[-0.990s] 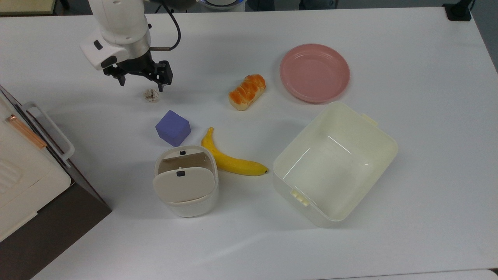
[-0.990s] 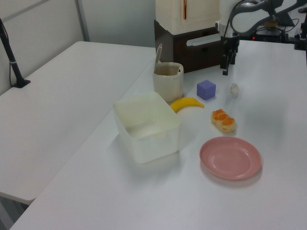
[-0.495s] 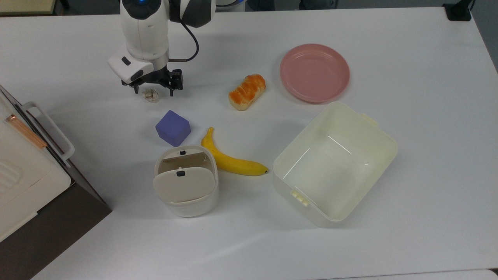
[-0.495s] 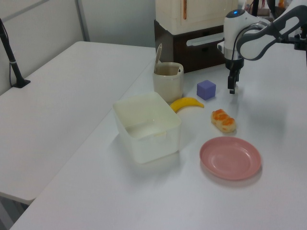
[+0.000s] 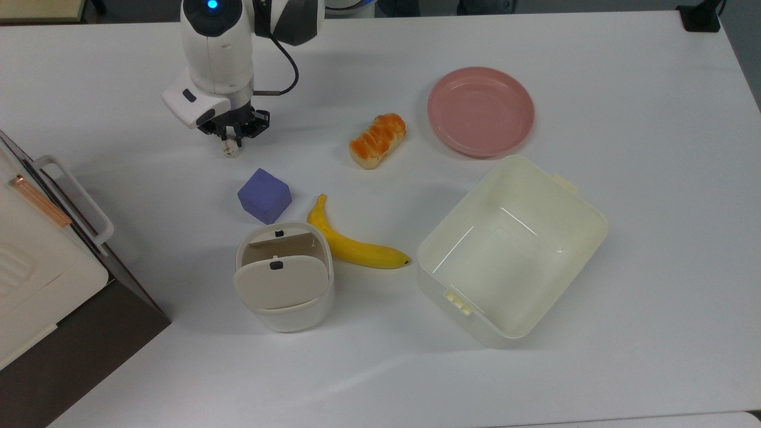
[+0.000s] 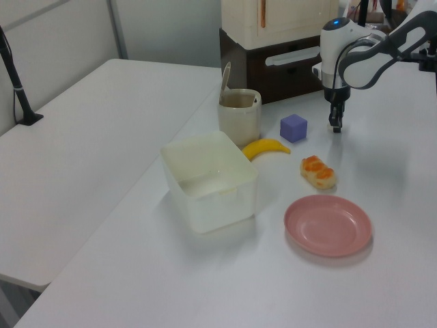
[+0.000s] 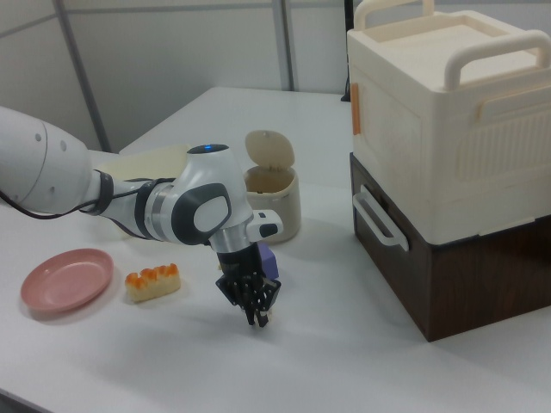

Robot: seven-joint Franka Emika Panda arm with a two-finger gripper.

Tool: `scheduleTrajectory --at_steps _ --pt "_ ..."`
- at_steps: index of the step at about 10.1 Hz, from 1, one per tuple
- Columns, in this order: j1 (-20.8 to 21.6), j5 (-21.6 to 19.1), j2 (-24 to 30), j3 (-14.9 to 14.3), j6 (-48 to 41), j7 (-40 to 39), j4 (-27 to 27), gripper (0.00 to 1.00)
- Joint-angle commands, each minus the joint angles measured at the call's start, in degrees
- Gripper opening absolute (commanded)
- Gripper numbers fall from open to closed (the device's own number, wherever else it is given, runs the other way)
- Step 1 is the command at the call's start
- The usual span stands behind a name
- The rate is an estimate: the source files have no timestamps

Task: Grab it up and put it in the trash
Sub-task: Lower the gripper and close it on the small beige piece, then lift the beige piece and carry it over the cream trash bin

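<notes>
White table [image 5: 594, 356] | pincer [image 5: 230, 142] down at the surface, fingers clamped on paper ball [image 5: 229, 151] | purple cube [image 5: 264, 195] near pincer | trash bin [image 5: 284, 276] beyond cube, one flap raised

You're looking at a white desk [image 5: 624, 356] under soft, even light. In the left view a second white table [image 6: 82, 143] stands alongside it, with pale grey partition walls [image 7: 172, 60] behind and a black post [image 6: 15, 82] clamped near that table's far edge

Top view: cube [image 5: 264, 195] between bin [image 5: 283, 276] and claw [image 5: 232, 138].
</notes>
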State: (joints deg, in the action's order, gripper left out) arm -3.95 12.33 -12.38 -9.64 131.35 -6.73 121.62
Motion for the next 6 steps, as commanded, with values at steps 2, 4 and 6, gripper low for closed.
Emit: scheduleTrajectory --at_steps 2,4,6 --pt "1.0 -0.1 0.3 -0.5 1.2 -0.6 -4.4 0.00" --pt "1.6 -5.6 -0.1 -0.1 1.0 -0.7 -13.7 0.00" --pt "2.8 -8.5 -0.5 0.8 1.4 -0.4 -21.6 0.00"
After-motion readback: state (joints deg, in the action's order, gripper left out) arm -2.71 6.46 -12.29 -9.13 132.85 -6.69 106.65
